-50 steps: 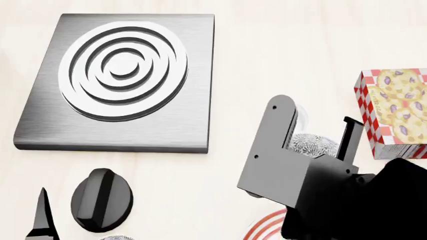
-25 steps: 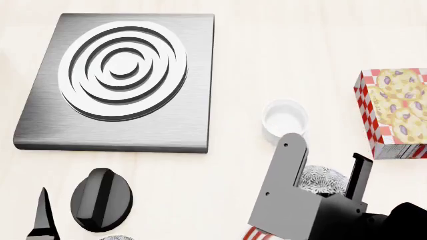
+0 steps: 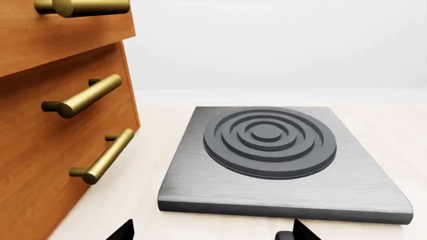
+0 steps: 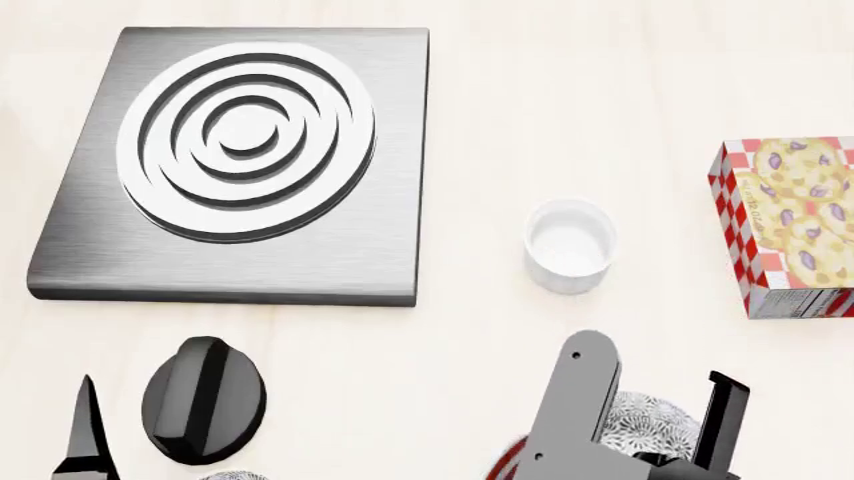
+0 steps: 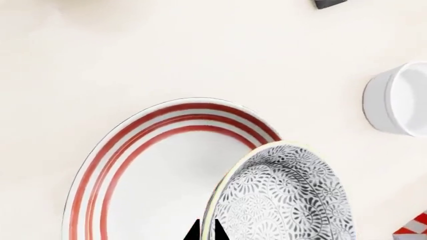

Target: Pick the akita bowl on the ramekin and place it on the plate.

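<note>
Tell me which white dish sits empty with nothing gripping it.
The ramekin: plain white, standing alone on the counter. The speckled akita bowl is pinched by the right gripper above the red-ringed plate.

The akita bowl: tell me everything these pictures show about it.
The akita bowl is a small deep round bowl, glossy like ceramic, white with a dense grey-black floral pattern inside and a pale rim. It is empty and off the ramekin, gripped at its rim by the right pincer, tilted in the right wrist view. It overlaps the edge of the red-ringed plate; whether it touches the plate cannot be told.
</note>
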